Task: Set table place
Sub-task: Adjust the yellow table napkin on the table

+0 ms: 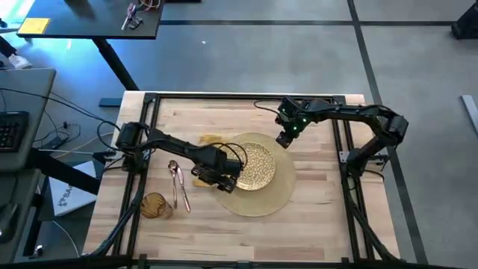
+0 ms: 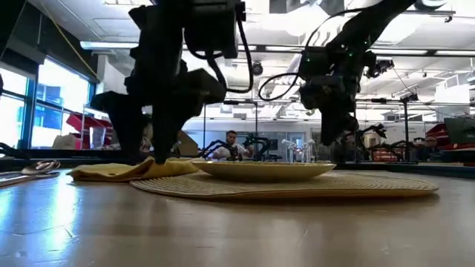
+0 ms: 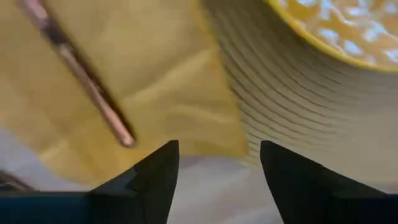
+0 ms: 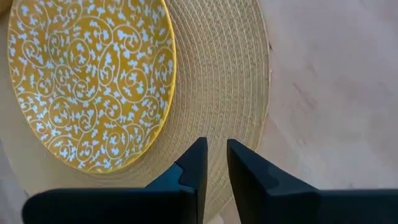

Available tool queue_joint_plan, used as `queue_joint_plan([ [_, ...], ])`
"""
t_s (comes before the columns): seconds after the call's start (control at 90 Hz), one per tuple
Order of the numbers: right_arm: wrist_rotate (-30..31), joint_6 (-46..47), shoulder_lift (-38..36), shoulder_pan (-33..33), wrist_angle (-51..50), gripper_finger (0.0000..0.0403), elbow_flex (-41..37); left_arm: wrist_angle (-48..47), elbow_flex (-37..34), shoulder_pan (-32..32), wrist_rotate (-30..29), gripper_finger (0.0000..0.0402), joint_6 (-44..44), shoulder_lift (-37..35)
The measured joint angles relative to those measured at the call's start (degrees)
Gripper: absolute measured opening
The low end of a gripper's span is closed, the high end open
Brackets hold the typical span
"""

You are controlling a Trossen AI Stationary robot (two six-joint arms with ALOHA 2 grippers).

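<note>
Table (image 1: 314, 217): light wood planks inside a black rail frame.
Mat (image 1: 278, 196): big round straw mat, near the table's middle.
Plate (image 1: 258, 164): gold patterned plate resting on the mat, toward the mat's 11 o'clock side.
Napkin (image 1: 203, 176): mustard cloth lying flat at the mat's 9 o'clock edge, touching it; a thin copper-coloured piece of cutlery (image 3: 81, 78) lies across it.
Spoons (image 1: 178, 183): two metallic pieces on bare wood, at 9 o'clock from the napkin.
Tumbler (image 1: 154, 205): amber glass, at 8 o'clock from the mat, well apart from it.
Left gripper (image 1: 220, 178): low over the napkin's edge by the mat, fingers spread, nothing between them.
Right gripper (image 1: 284, 139): raised at the mat's 1 o'clock rim, fingers nearly together, gripping nothing.
</note>
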State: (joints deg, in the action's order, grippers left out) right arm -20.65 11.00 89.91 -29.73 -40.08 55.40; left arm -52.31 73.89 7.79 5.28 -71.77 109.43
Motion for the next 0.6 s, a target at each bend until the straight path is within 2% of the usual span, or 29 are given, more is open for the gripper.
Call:
queue_joint_plan([
  [0.133,-0.8,3.2,0.0,1.0,-0.3,0.0046,0.0,0.3,0.0,0.7,-5.6,0.0191,-1.6,0.2],
  [0.3,-3.0,5.2,0.0,3.0,-1.2,0.0046,0.0,2.0,0.0,1.5,-6.5,0.0153,0.5,2.6],
  [0.489,-2.9,7.0,0.0,5.8,-1.3,0.0046,0.0,1.6,0.2,2.6,-6.7,0.0078,0.7,2.4],
  [0.6,0.5,5.4,0.0,7.9,-1.4,0.0046,0.0,0.0,1.2,3.1,-7.1,0.0026,-1.9,1.9],
])
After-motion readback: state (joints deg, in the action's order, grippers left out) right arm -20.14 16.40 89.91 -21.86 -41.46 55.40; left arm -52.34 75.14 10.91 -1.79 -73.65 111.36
